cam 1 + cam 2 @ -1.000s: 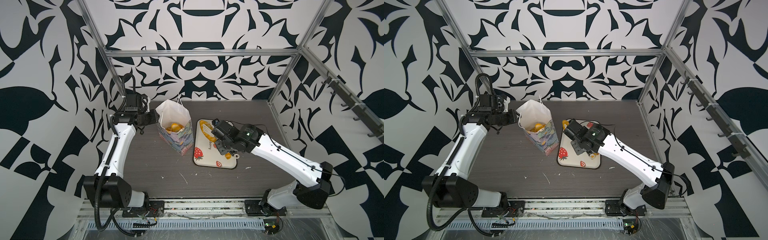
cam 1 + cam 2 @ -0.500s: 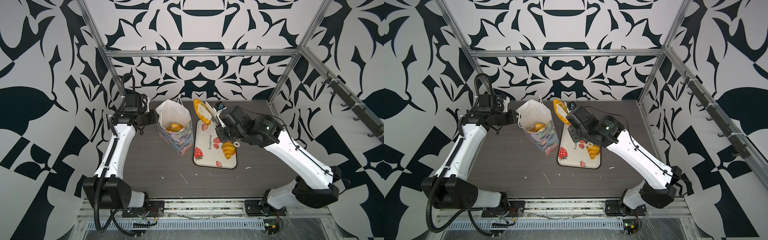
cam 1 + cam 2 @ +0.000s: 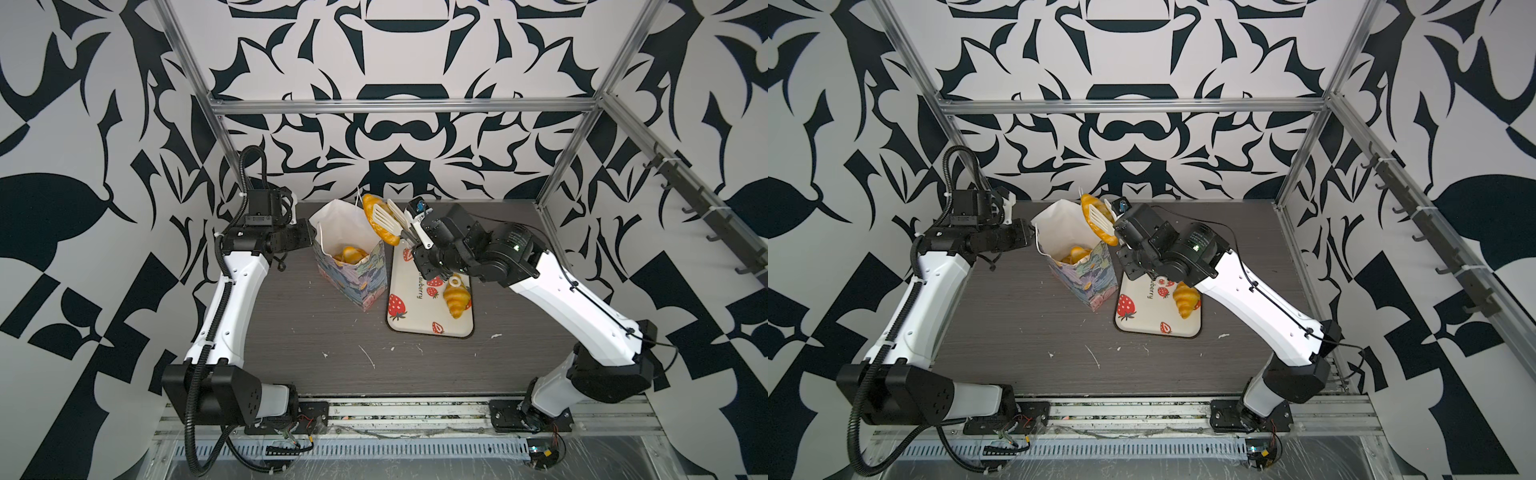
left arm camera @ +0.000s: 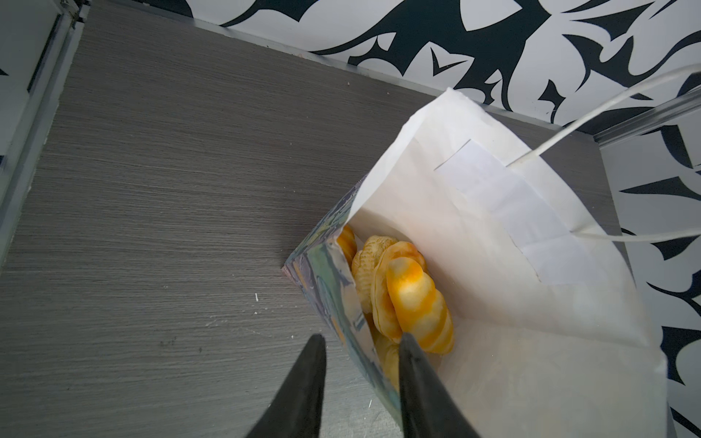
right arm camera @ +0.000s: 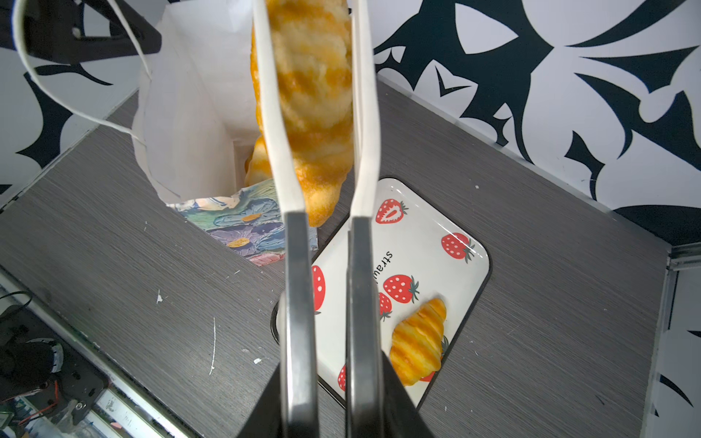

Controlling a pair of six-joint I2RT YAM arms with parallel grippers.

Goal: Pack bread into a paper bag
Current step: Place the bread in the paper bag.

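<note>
Croissant [image 3: 379, 220] lifted over paper bag [image 3: 353, 266] mouth.
Right gripper [image 5: 326, 223] squeezes white tongs [image 3: 388, 218] clamping it; left gripper [image 4: 360, 349] open beside bag; another croissant [image 3: 456, 297] on strawberry tray [image 3: 415, 320].

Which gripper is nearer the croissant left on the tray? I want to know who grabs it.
Right gripper, above the tray's far end, holding tongs. Left gripper is open at the bag's far side, beyond the croissant.

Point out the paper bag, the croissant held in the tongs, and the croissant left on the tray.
paper bag [image 3: 353, 276]: top view, printed outer wall.
held croissant [image 5: 315, 91]: right wrist view, ridged middle between the tong blades.
tray croissant [image 3: 455, 297]: top view, middle of its ridged body.
</note>
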